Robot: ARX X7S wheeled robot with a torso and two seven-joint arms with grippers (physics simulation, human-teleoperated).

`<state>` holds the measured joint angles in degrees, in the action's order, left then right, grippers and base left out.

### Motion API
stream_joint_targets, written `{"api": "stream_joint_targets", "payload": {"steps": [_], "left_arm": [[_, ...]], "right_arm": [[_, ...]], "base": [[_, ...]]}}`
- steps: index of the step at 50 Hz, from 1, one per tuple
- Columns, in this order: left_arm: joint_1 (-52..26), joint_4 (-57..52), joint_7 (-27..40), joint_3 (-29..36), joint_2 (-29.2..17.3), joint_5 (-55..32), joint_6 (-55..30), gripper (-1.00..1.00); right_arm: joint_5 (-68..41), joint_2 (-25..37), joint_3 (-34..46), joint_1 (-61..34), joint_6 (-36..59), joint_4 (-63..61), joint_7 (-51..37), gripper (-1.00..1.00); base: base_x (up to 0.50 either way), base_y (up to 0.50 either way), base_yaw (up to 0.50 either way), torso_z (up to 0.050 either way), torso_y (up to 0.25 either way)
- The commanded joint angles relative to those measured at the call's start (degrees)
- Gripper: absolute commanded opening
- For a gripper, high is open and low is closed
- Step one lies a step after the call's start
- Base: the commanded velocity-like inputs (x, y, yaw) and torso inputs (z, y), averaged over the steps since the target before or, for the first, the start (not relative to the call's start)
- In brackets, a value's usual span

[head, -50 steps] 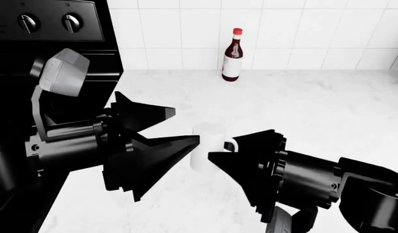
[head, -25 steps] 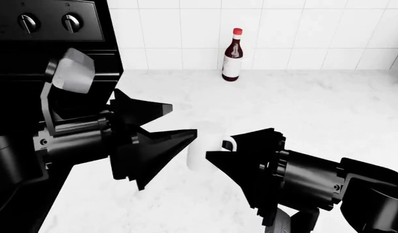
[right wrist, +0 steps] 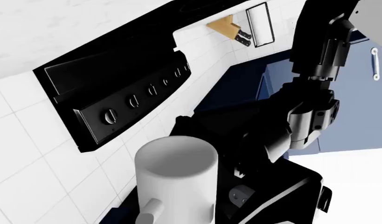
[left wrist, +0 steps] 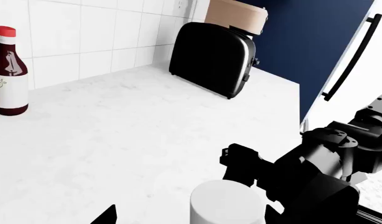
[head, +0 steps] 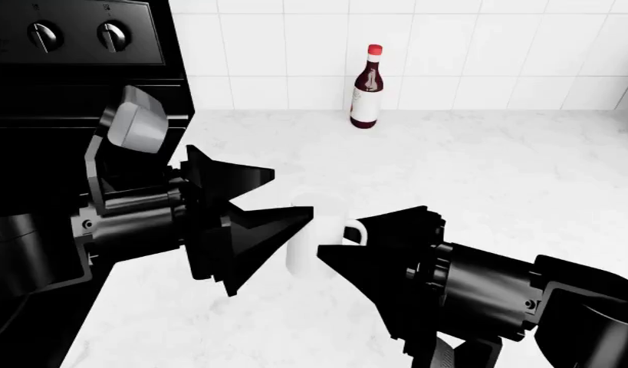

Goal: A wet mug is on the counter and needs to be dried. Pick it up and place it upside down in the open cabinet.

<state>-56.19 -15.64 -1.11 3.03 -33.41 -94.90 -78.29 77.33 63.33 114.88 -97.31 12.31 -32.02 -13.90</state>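
Observation:
The white mug (head: pixel 314 234) is held up off the white counter (head: pixel 518 169), its handle turned toward my right gripper. My left gripper (head: pixel 292 194) is open, and its lower finger (head: pixel 262 230) lies against the mug's left side. In the left wrist view the mug (left wrist: pixel 228 205) sits between the spread fingertips of my left gripper (left wrist: pixel 189 217), nearer one of them. My right gripper (head: pixel 370 234) holds the mug from the right, closed on the handle. The right wrist view shows the mug (right wrist: pixel 175 179) close up, handle nearest. No open cabinet shows.
A dark red-capped bottle (head: pixel 367 84) stands at the tiled back wall. The black stove (head: pixel 78 46) borders the counter on the left. A black toaster (left wrist: pixel 212 58) sits further along the counter (left wrist: pixel 116 130), beside a dark blue cabinet side (left wrist: pixel 315 46).
My left gripper has moved right and closed in on the mug. My right gripper has edged left, and the mug has shifted slightly left with it.

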Motion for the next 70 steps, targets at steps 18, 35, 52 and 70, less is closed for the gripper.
{"api": "stream_joint_targets", "payload": {"steps": [18,35,52,70], "left_arm": [[1.16,-1.16,-2.86,3.40,0.75,3.01,1.31,1.00],[0.39,-1.26,-5.75,6.14,1.44,6.20,2.08,1.00],[1.00,-1.82,-8.08,7.89,1.87,8.78,3.74,1.00],[1.28,-2.51,-10.44,9.41,2.08,11.42,5.64,1.00]], "right_arm": [[-0.27,-1.20,-2.00,0.67,1.83,-0.75,0.24,-1.00],[-1.44,-1.90,-2.87,0.73,2.08,-1.19,0.06,-1.00],[-2.05,-2.33,-3.42,1.75,3.15,-1.61,0.38,-1.00],[-3.18,-2.65,-3.83,3.11,4.24,-1.28,0.28,-1.00]], "base": [[0.00,0.00,0.00,0.000,0.001],[0.00,0.00,0.00,0.000,0.000],[0.00,0.00,0.00,0.000,0.001],[0.00,0.00,0.00,0.001,0.000]]}}
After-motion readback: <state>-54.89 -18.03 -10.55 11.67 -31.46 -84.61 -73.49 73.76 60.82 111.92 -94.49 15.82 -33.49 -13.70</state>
